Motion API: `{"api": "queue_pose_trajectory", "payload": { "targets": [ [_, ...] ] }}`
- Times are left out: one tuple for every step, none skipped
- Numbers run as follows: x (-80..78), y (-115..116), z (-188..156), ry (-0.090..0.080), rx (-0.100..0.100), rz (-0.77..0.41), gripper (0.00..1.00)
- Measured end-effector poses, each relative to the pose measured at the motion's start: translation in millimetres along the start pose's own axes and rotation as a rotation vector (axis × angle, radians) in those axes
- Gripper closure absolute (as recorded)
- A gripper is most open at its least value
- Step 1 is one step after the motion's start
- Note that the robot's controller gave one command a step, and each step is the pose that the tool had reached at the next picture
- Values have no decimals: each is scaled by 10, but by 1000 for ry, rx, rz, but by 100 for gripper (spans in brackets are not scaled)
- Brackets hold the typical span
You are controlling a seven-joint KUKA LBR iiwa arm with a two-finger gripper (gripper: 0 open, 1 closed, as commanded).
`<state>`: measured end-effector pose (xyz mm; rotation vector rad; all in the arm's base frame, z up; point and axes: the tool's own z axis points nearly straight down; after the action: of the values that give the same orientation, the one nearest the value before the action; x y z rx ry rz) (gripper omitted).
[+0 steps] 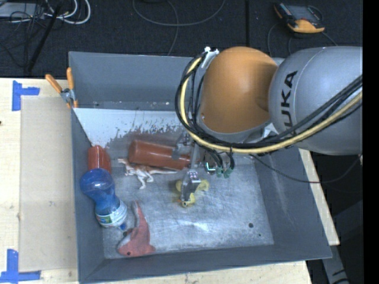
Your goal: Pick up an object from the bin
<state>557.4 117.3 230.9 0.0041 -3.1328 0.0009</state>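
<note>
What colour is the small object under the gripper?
Yellow. The small object lies mid-bin beneath the gripper; the camera view shows it best.

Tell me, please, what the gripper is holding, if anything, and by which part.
It cannot be told. The gripper is down at a small yellow thing in the middle of the bin, covering its centre; a grip is not visible.

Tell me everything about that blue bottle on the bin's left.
The blue bottle looks like see-through blue plastic, with a rounded bulb at one end and a white-green label at the other. It lies on its side by the bin's left wall, between a red cylinder and a pink thing, close to both.
</note>
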Motion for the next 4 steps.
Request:
{"api": "queue_pose_trajectory", "payload": {
  "targets": [
    [-16, -7, -43, -8, -1, 3, 0],
    [-151, -276, 585, -13, -1, -45, 0],
    [-364, -822, 717, -8, 1, -95, 0],
    [-197, -774, 899, -7, -1, 118, 0]
  ]
}}
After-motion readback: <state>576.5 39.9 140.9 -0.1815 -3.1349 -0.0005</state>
